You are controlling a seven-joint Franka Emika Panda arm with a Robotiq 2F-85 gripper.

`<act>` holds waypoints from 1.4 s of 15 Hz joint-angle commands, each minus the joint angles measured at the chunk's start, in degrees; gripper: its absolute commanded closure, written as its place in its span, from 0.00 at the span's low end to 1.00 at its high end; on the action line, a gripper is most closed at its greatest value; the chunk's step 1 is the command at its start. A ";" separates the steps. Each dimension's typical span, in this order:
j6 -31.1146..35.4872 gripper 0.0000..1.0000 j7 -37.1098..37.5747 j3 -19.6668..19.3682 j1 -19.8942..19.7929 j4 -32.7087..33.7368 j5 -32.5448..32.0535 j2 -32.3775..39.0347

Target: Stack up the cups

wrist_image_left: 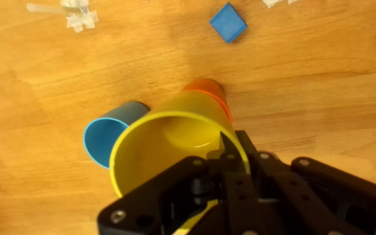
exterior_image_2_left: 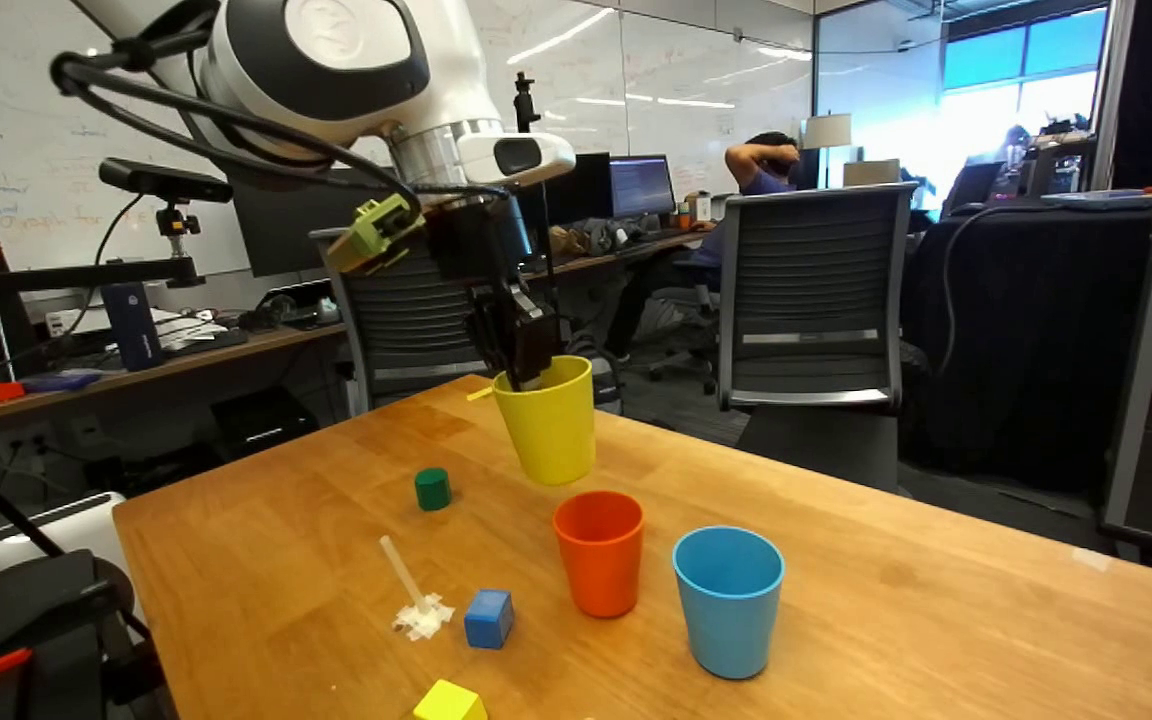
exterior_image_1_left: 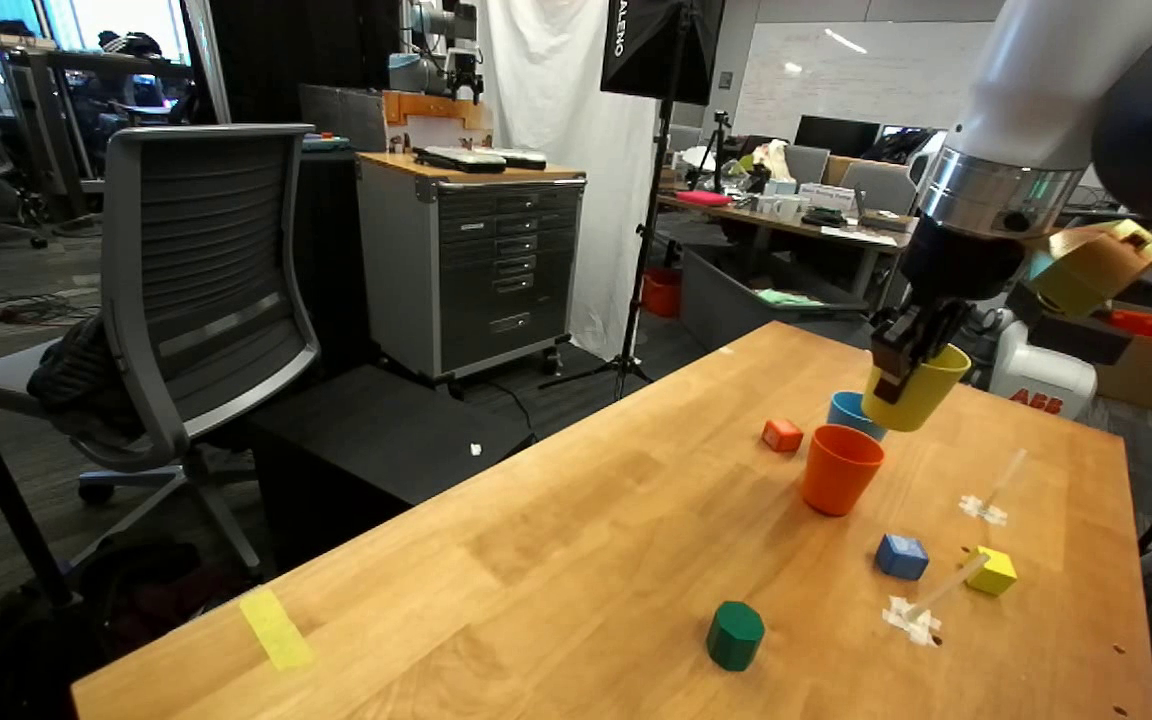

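My gripper (exterior_image_2_left: 526, 378) is shut on one side of the yellow cup's rim, one finger inside the cup and one outside. It holds the yellow cup (exterior_image_2_left: 551, 430) tilted above the table. In the wrist view the yellow cup (wrist_image_left: 162, 147) overlaps the red-orange cup (wrist_image_left: 207, 85), whose mouth is mostly hidden. The red-orange cup (exterior_image_1_left: 841, 472) stands upright on the table, apart from and below the yellow cup. The blue cup (exterior_image_2_left: 731, 610) stands upright beside the red-orange cup; it also shows in the wrist view (wrist_image_left: 104, 140).
A blue block (exterior_image_1_left: 902, 557), a yellow block (exterior_image_1_left: 993, 572), a green block (exterior_image_1_left: 735, 636) and a small red-orange block (exterior_image_1_left: 782, 435) lie on the wooden table (exterior_image_1_left: 576, 540). Two translucent sticks are taped to it; one stick (exterior_image_2_left: 401, 570) rises near the blue block.
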 commanded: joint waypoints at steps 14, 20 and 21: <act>2.12 0.99 -8.10 0.66 -2.77 7.29 9.76 10.52; 3.66 0.99 -9.85 1.42 -2.51 6.49 10.33 11.29; 4.13 0.99 -10.24 1.60 -2.56 6.40 10.47 11.69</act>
